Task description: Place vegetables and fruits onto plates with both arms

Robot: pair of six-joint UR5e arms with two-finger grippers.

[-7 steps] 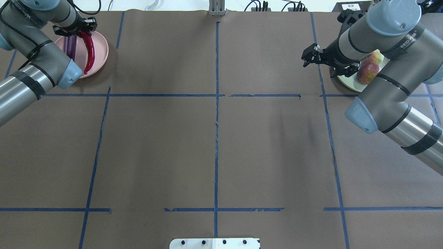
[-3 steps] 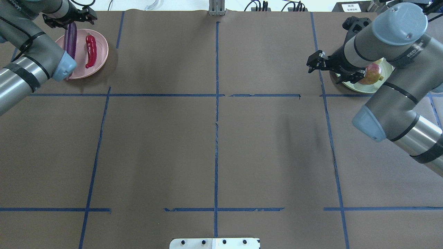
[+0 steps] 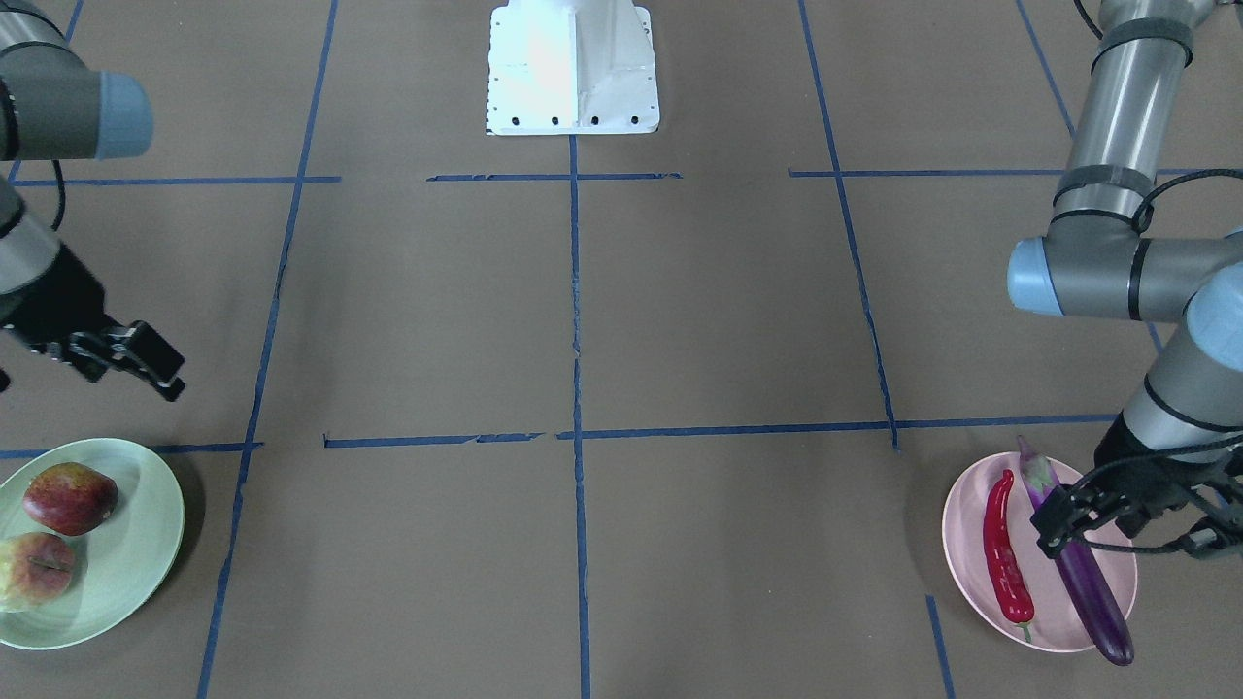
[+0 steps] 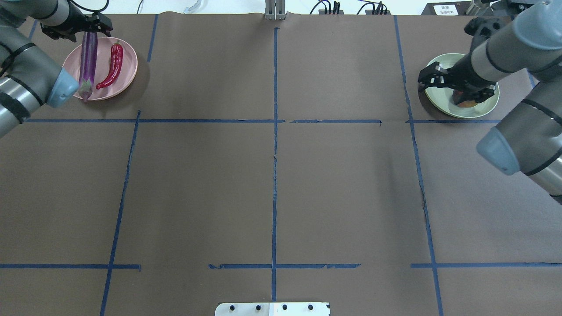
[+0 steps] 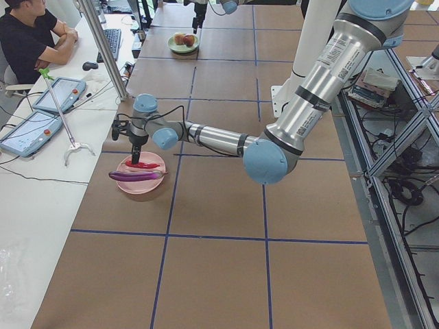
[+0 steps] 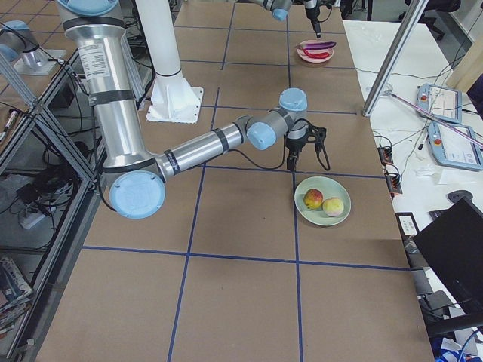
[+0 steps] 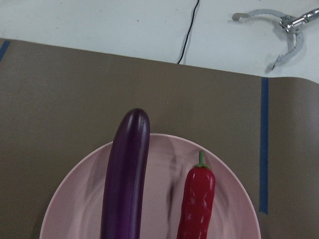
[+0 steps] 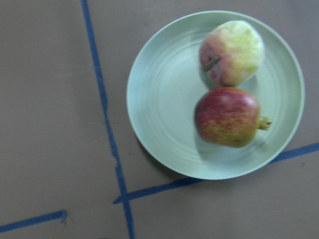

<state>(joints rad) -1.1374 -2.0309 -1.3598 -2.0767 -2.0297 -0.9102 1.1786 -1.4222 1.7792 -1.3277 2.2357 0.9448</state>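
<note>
The purple eggplant point(image 3: 1083, 573) and the red chili point(image 3: 1005, 558) lie side by side on the pink plate point(image 3: 1044, 621); both also show in the left wrist view, eggplant point(image 7: 127, 174) and chili point(image 7: 198, 199). My left gripper point(image 3: 1058, 510) hovers open and empty over the eggplant's blunt end. The dark red pomegranate-like fruit point(image 8: 227, 117) and the pale blushed fruit point(image 8: 232, 52) rest on the mint green plate point(image 8: 164, 109). My right gripper point(image 3: 165, 374) is open and empty, raised beside that plate point(image 3: 117, 592) on the robot's side. In the overhead view my right arm hides most of the fruit.
The white base block point(image 3: 573, 68) stands at the robot's edge of the table. Blue tape lines grid the brown table cover. A side table with tablets point(image 5: 58, 92) and a seated operator point(image 5: 27, 41) runs along the far edge behind the pink plate.
My left gripper let go of the chili, which now lies on the pink plate, and pulled back toward the far edge. My right gripper moved right, nearer the green plate.
</note>
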